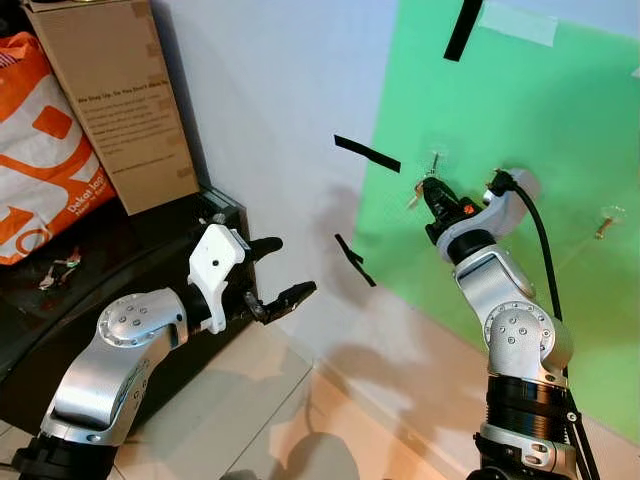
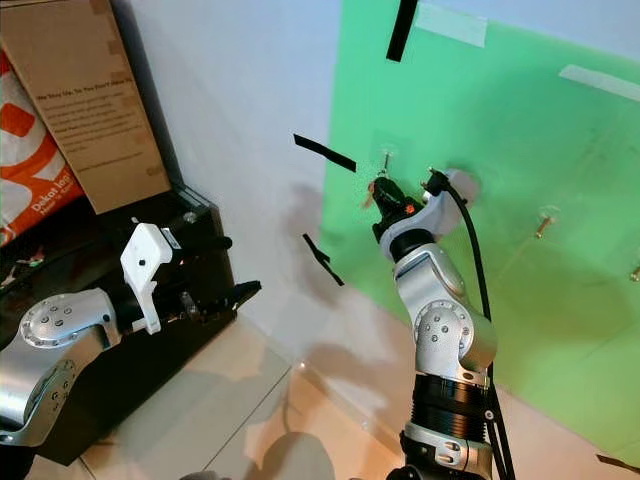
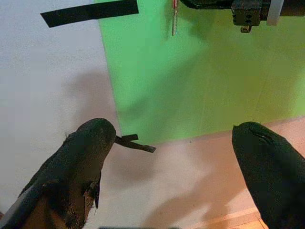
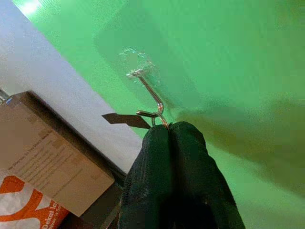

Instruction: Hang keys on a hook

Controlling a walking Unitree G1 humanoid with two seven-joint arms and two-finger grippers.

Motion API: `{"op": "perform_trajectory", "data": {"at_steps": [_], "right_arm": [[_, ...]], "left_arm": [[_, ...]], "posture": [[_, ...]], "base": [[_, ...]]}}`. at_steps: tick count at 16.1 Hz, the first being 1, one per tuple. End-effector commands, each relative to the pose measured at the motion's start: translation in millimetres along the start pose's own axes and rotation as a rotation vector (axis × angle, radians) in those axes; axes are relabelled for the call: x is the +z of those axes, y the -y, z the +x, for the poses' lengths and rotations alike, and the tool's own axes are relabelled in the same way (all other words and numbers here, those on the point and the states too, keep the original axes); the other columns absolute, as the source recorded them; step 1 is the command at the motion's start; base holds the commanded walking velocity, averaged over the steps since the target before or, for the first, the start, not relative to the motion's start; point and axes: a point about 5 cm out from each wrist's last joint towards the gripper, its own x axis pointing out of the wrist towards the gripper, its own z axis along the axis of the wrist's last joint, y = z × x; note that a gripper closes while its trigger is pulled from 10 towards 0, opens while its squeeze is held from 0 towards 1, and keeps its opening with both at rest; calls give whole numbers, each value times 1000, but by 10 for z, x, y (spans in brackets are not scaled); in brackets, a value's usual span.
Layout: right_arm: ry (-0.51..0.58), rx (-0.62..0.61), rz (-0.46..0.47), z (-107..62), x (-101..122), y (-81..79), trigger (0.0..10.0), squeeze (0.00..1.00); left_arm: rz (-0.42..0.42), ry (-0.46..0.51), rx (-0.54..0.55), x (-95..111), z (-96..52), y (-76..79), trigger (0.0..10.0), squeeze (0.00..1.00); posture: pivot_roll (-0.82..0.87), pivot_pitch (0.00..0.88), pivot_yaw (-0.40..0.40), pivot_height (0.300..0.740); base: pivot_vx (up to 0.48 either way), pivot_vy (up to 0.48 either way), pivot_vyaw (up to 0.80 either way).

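My right gripper [image 1: 432, 190] is raised against the green board [image 1: 560, 120], right at a small metal hook [image 4: 151, 95] stuck to it. Its fingers [image 4: 174, 162] are shut on a thin key ring [image 4: 159, 117] that touches the hook's curved end. A key [image 3: 174, 19] hangs down from there. The same hook [image 2: 386, 155] sits just above the fingertips in the eye views. My left gripper [image 1: 285, 270] is held out low in front of the white wall, open and with nothing between its fingers [image 3: 81, 162].
A second hook [image 1: 608, 222] is further right on the board. Black tape strips [image 1: 365, 152] mark the wall. At left, a cardboard box [image 1: 120, 100] and an orange bag [image 1: 40, 150] stand on a black cabinet [image 1: 150, 250], which bears small items [image 1: 60, 268].
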Motion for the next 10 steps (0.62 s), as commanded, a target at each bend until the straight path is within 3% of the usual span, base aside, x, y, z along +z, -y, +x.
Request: {"op": "perform_trajectory", "data": {"at_steps": [1, 7, 8, 10], "right_arm": [[-48, -36, 6, 11, -64, 64, 10000, 0], [-41, -13, -24, 16, -67, 45, 10000, 0], [-28, -14, -35, 12, -52, 47, 10000, 1000], [-26, -17, -123, -11, -60, 85, 10000, 1000]], "left_arm": [[15, 9, -12, 52, -1, 0, 10000, 0], [21, 15, -9, 62, 16, -15, 10000, 0], [22, 17, -10, 63, 19, -15, 10000, 0], [22, 20, -8, 65, 24, -14, 10000, 0]], "posture": [[52, 0, -39, 740], [49, 0, -36, 740], [47, 0, -34, 740], [46, 0, -34, 740]], "base": [[0, 0, 0], [0, 0, 0], [0, 0, 0], [0, 0, 0]]}}
